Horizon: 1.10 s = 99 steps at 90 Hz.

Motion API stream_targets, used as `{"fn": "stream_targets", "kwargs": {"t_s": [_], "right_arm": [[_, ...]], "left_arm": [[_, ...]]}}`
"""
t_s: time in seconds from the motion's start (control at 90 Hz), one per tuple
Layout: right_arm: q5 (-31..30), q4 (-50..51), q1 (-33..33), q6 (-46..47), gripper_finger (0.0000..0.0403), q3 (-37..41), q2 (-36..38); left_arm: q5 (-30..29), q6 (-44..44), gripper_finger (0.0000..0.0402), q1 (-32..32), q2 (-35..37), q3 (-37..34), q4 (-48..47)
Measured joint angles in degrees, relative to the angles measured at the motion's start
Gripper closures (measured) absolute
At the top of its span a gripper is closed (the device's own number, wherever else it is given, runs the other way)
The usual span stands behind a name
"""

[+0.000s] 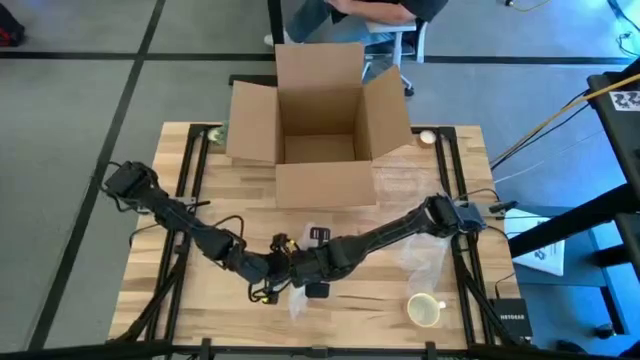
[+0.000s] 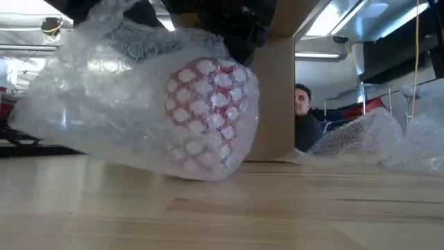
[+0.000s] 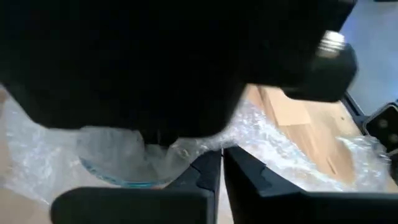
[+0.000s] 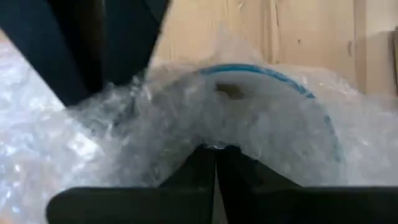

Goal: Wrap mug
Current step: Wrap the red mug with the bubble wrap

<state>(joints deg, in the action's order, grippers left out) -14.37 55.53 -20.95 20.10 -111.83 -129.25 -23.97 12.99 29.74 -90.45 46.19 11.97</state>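
Swaddling the round mug, crinkly bubble wrap apparently.

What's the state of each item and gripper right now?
Box: open, flaps out, upright.
Wrapped mug: on its side, covered in bubble wrap.
Second mug: bare, upright.
Left gripper: shut on bubble wrap.
Right gripper: shut on bubble wrap at the mug rim.
Loose bubble wrap: crumpled on the table.
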Motion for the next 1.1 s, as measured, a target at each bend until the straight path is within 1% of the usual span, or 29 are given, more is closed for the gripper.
{"fn": "stream_targets", "kwargs": {"t_s": [0.2,0.422,0.689,0.789,1.1], "right_arm": [[0.04,-0.94,0.0,-0.91,0.0402,0.0,0.02],[0.57,-1.89,-0.01,-1.07,0.0402,-0.02,0.1],[1.24,-0.66,-0.02,-0.99,0.0402,-1.1,0.11],[1.66,1.84,-0.07,-1.03,0.0402,-3.51,0.11],[1.65,14.85,-0.09,-1.09,0.0402,-10.91,-0.02]], "left_arm": [[-0.31,-2.71,0.0402,-0.25,0.72,0.01,2.32],[-0.57,-6.0,0.0402,-0.44,1.88,0.02,1.94],[-0.83,-4.61,0.0402,-2.1,-0.16,0.04,0.87],[-0.6,-4.61,0.0402,-2.04,-0.24,0.11,1.03],[-0.51,-4.82,0.0402,-2.05,-0.21,0.3,0.94]]}}
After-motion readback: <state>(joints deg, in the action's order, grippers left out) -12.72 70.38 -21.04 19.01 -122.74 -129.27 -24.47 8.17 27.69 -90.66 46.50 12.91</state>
